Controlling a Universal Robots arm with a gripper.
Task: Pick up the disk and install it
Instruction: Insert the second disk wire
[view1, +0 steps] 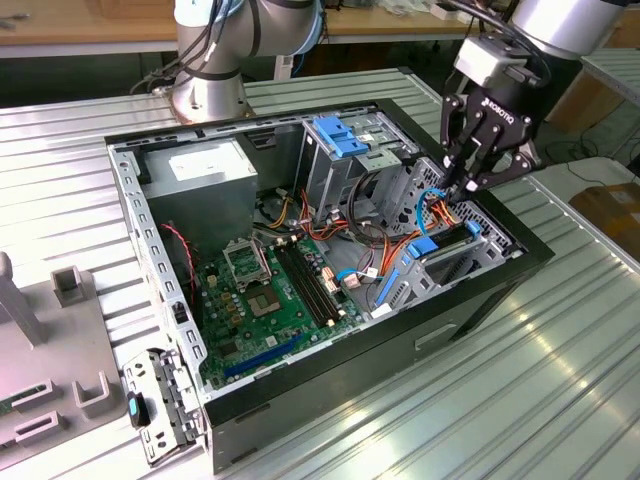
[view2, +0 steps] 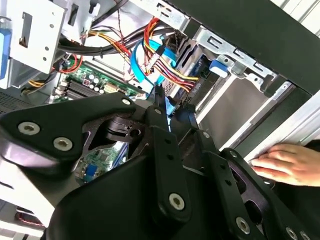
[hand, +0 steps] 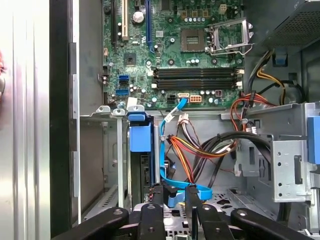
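Gripper (view1: 466, 188): hovering over the cage (view1: 492, 236) at the case's (view1: 330, 362) corner, on the exterior view's right.
Fingers (hand: 157, 196): standing slightly parted, gripping nothing that I can make out.
Disk (hand: 140, 139): sitting on edge in the cage slot, blue rail up, just beside the fingertips.
Cable (hand: 162, 150): blue ribbon running down past the disk and crossing the gap between the fingers.
Snag risk: any closing or lifting is likely catching that cable, or the wires (hand: 192, 150) bunching beside it.
Jam risk: disk possibly not fully seated; an off-line push is risking rails binding.
Hand (view2: 290, 165): resting on the table edge, clear of the case; pinch hazard only if it reaches in.
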